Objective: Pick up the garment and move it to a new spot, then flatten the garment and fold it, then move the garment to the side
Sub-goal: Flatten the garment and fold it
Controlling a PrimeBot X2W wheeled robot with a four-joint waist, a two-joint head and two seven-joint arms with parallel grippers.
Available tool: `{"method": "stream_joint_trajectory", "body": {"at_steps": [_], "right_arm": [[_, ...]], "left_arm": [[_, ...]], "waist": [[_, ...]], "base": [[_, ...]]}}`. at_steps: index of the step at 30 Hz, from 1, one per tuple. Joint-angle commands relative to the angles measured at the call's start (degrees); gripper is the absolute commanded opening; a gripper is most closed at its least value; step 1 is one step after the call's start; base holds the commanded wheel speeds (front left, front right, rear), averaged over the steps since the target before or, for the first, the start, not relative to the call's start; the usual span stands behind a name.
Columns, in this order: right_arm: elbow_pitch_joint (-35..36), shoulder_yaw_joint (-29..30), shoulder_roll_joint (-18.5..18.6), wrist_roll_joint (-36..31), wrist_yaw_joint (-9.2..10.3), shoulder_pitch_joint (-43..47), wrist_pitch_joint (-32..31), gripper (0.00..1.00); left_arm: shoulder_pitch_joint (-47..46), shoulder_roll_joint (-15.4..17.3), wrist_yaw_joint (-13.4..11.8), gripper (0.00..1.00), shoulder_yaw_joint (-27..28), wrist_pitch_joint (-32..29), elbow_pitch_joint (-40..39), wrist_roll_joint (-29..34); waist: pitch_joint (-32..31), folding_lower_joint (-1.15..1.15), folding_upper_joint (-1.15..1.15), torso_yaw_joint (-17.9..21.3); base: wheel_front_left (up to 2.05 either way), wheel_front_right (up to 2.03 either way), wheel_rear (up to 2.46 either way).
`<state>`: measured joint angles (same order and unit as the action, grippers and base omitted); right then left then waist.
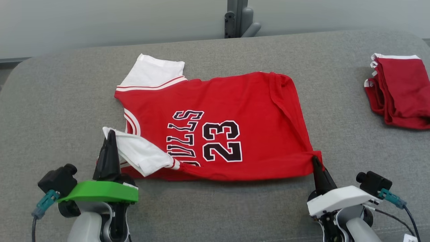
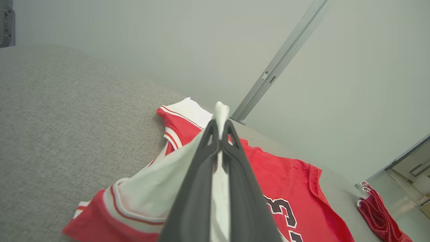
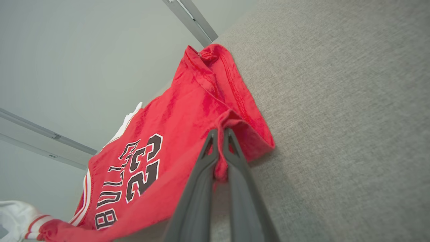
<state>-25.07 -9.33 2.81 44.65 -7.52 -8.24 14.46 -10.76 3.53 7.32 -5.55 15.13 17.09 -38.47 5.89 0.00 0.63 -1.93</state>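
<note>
The red jersey (image 1: pixel 235 111) lies mostly flat in the middle of the grey tabletop (image 1: pixel 50 111), print up, its hem towards the right. The left claw (image 1: pixel 111 134) is clamped tight on the white sleeve (image 1: pixel 141 151) at the jersey's near left, holding it raised. The right claw (image 1: pixel 315 160) is pinched closed on the red hem corner (image 3: pixel 235 122) at the near right. A folded red pile (image 1: pixel 401 90) sits at the tabletop's right edge, well apart.

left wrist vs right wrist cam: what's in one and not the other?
Left wrist, not right: left end effector shut on the white sleeve; folded red pile at lower right.
Right wrist, not left: right end effector shut on the red hem corner; full BULLS lettering.
Both: red jersey, grey surface.
</note>
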Motion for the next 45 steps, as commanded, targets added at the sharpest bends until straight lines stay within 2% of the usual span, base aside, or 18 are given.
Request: {"method": "stream_joint_trajectory", "body": {"at_steps": [1, 10, 18, 19, 20, 21, 22, 23, 24, 30, 35, 45], "right_arm": [[-0.7, 0.0, 0.2, 0.5, 0.08, -1.3, 0.1, 0.0], [-10.3, -2.0, 0.2, 1.6, 0.07, -10.5, -0.1, 0.0], [-15.1, -3.0, 0.2, 2.7, 0.07, -15.3, 0.6, 0.0], [-15.4, -3.0, 0.2, 3.1, 0.07, -15.7, 0.6, 0.03], [-15.6, -3.1, 0.2, 3.3, 0.07, -16.0, 0.7, 0.3], [-15.8, -3.3, 0.2, 3.6, 0.07, -16.4, 0.7, 0.47], [-15.9, -3.4, 0.2, 4.0, 0.07, -16.7, 0.8, 0.8], [-15.9, -3.4, 0.2, 4.4, 0.07, -17.1, 0.8, 1.0], [-15.8, -3.4, 0.2, 4.8, 0.07, -17.4, 0.7, 1.0], [-13.2, -2.9, 0.2, 6.7, 0.07, -18.4, 0.7, 1.0], [-9.1, 0.1, 0.2, 6.1, 0.07, -18.8, 0.8, 1.0], [1.2, 6.5, 0.2, -2.6, 0.06, -13.5, 0.7, 1.0]], "left_arm": [[-1.6, 0.5, 0.2, 0.0, 0.4, 0.0, 0.9, 0.3], [-8.6, 0.5, 0.2, 0.0, 0.0, 0.0, 9.8, 1.5], [-12.5, 0.2, 0.2, 0.0, -0.6, 0.0, 13.9, 2.2], [-13.0, 0.2, 0.2, 0.0, -0.6, 0.0, 14.2, 2.3], [-13.5, 0.1, 0.2, 0.02, -0.6, 0.0, 14.6, 2.4], [-13.9, 0.1, 0.2, 0.19, -0.6, 0.0, 14.9, 2.5], [-14.3, 0.0, 0.2, 0.4, -0.5, 0.0, 15.2, 2.6], [-14.7, 0.0, 0.2, 0.78, -0.5, 0.0, 15.4, 2.7], [-15.1, 0.0, 0.2, 1.0, -0.4, 0.0, 15.4, 2.9], [-15.8, -0.3, 0.2, 1.0, -0.3, 0.0, 15.0, 2.3], [-13.2, -0.4, 0.2, 1.0, 0.8, 0.0, 11.8, 1.4], [-3.1, -0.5, 0.2, 1.0, 5.0, 0.0, 5.1, 0.5]], "waist": [[1.0, 0.0, -0.63, 0.8], [3.8, 0.0, -0.63, 1.7], [5.7, 0.0, -0.63, 1.7], [5.8, 0.0, -0.63, 1.7], [6.0, 0.0, -0.63, 1.7], [6.1, 0.0, -0.63, 1.7], [6.2, 0.0, -0.63, 1.6], [6.2, 0.0, -0.63, 1.6], [6.3, 0.0, -0.63, 1.6], [6.5, 0.0, -0.63, 1.7], [6.4, 0.0, -0.63, 1.4], [4.7, 0.0, -0.63, 0.4]], "base": [[0.0, 0.0, 0.0], [0.0, 0.0, 0.0], [0.0, 0.0, 0.0], [0.0, 0.0, 0.0], [0.0, 0.0, 0.0], [0.0, 0.0, 0.0], [0.0, 0.0, 0.0], [0.0, 0.0, 0.0], [0.0, 0.0, 0.0], [0.0, 0.0, 0.0], [0.0, 0.0, 0.0], [0.0, 0.0, 0.0]]}}
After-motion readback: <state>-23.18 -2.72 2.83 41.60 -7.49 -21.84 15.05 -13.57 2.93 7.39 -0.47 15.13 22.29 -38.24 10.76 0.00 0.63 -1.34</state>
